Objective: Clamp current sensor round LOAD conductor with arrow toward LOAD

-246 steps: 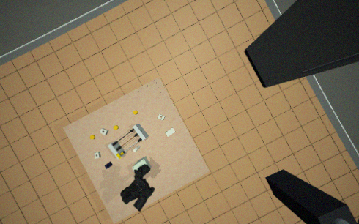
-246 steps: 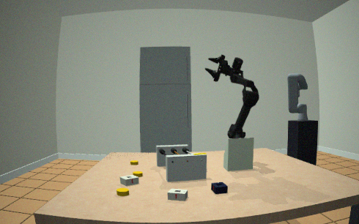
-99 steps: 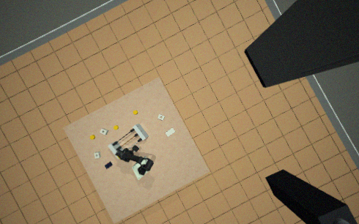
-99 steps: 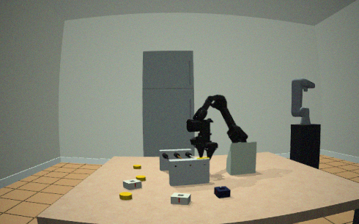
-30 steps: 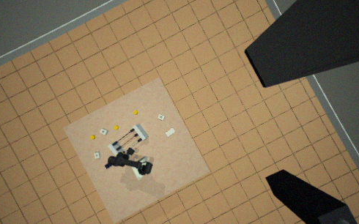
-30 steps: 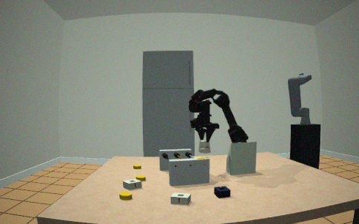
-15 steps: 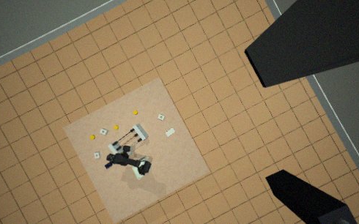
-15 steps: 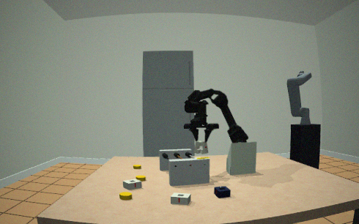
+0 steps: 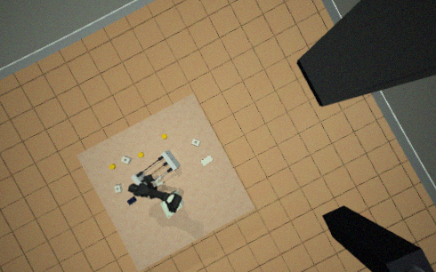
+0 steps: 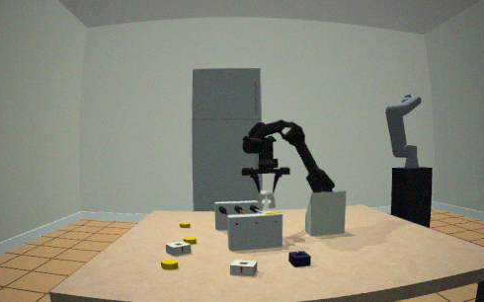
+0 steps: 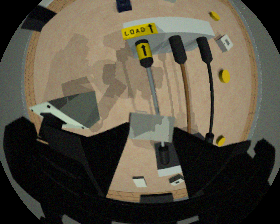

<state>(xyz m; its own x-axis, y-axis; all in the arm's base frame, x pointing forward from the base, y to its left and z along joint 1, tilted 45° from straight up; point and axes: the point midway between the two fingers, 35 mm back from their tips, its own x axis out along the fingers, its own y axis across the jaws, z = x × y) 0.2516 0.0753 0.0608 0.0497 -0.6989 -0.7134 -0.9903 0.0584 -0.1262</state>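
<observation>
Grey room, tiled floor, tan bench (image 10: 418,257) mid-floor. Arm pedestal (image 10: 336,222) stood about halfway back on the bench; terminal blocks (image 10: 255,232) with three conductors sat mid-bench. Gripper (image 10: 267,184) hung above the conductors, between the blocks, clenched on the pale split-core sensor (image 10: 267,199), which was off the bench, over the conductor nearest the pedestal. Wrist view showed the sensor (image 11: 152,128) lined up on the LOAD conductor (image 11: 151,86).

Risk: sensor coming down off-axis and straddling nothing, or bumping the neighbouring conductor (image 11: 184,83); sensor's own arrow unreadable.

Writing: yellow tag (image 11: 139,31) read "LOAD" plus an arrow.
</observation>
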